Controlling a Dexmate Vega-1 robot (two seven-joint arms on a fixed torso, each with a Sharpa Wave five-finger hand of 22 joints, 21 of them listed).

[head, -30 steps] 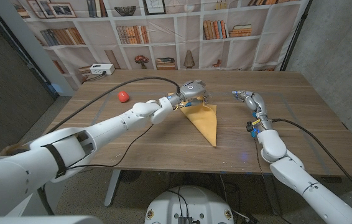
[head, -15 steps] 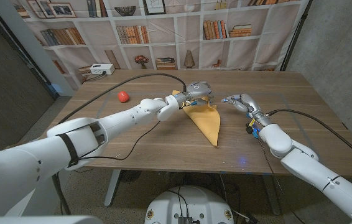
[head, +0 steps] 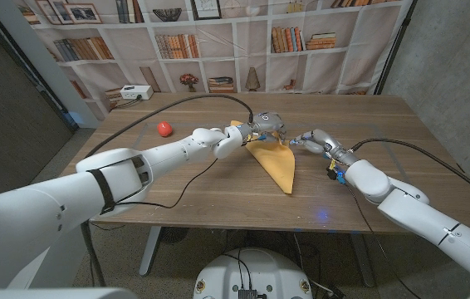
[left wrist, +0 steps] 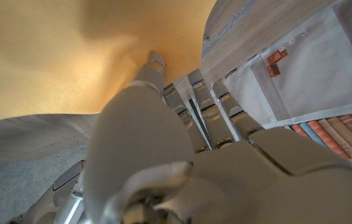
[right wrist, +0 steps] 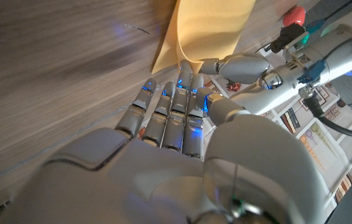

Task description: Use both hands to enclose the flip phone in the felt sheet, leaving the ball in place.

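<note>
The yellow felt sheet [head: 275,164] lies folded into a long triangle at mid-table. The flip phone is hidden. My left hand [head: 267,127] sits on the sheet's far end and holds it. In the left wrist view a fingertip [left wrist: 154,62] presses on top of the felt sheet [left wrist: 70,50]. My right hand [head: 307,139] is beside the sheet's far right corner, fingers straight and together, holding nothing. In the right wrist view its fingertips [right wrist: 184,71] reach the edge of the felt sheet [right wrist: 210,25], close to my left hand [right wrist: 244,65]. The red ball [head: 164,128] sits far left of the sheet; in the right wrist view the ball [right wrist: 294,14] lies beyond my left arm.
A black cable [head: 185,106] arcs over the table's far left part to my left arm. A white box [head: 134,93] stands at the far left corner. Bare wood lies in front of the sheet and to its right.
My right hand has travelled left across the table, from well right of the sheet to its far right corner. My left hand has edged slightly right on the sheet's far end.
</note>
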